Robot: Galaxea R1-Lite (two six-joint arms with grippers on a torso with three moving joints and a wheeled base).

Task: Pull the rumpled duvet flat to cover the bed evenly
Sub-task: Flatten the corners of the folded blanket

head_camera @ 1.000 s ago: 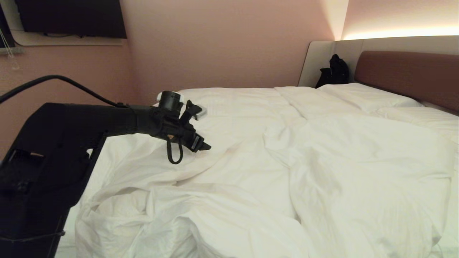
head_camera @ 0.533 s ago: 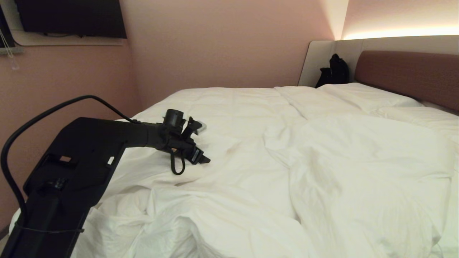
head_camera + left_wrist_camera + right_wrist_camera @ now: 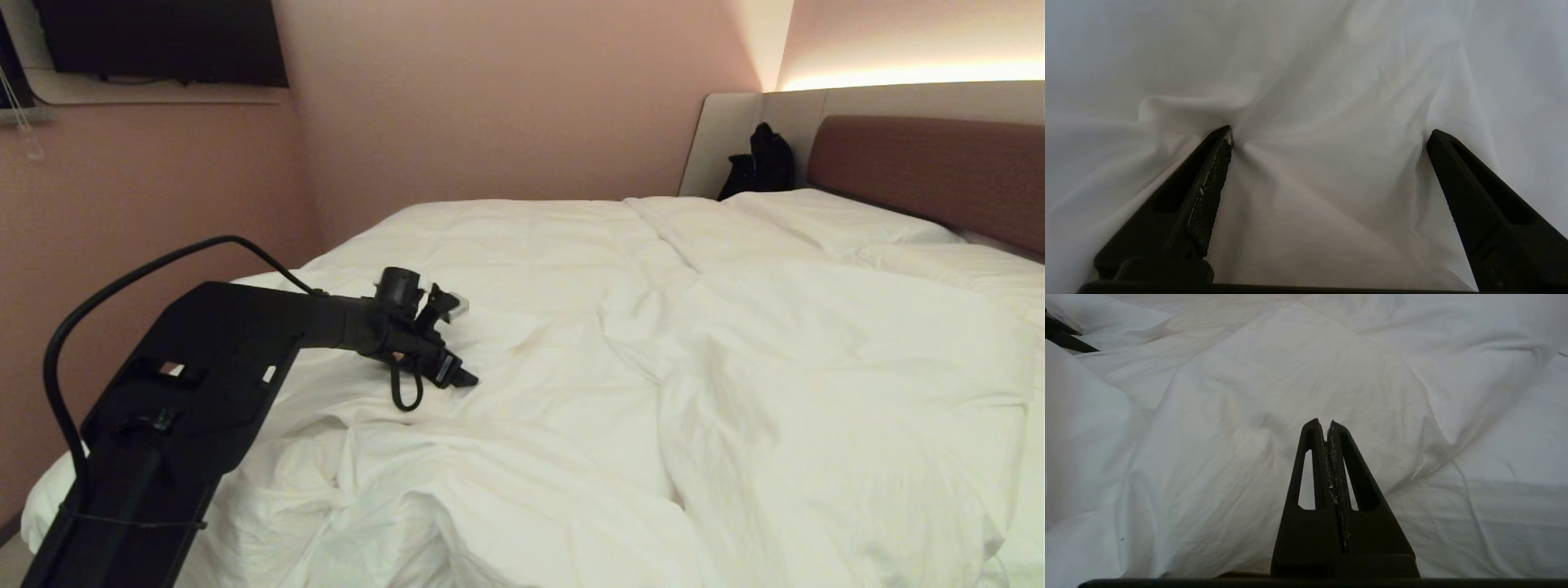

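The puffy white duvet [image 3: 735, 367] lies creased over the bed [image 3: 922, 167], bunched into thick folds at the near edge and ridged down the middle. My left gripper [image 3: 457, 376] reaches over the duvet's left part, tilted down onto it. In the left wrist view the left gripper [image 3: 1331, 132] is open wide, both fingertips [image 3: 1224, 136] pressing into the duvet [image 3: 1323, 81], with cloth creased around them and nothing clamped. In its own wrist view my right gripper [image 3: 1327, 422] hangs shut and empty above the duvet [image 3: 1249, 375]; it does not show in the head view.
White pillows [image 3: 824, 216] lie by the brown headboard. A black bag [image 3: 759, 163] leans on the pale panel at the far corner. A pink wall runs close along the bed's left side, with a dark screen [image 3: 163, 41] mounted high on it.
The left arm has sunk, bringing its gripper down from above the duvet onto the cloth. The duvet's near-left folds have settled lower. The right gripper has not moved.
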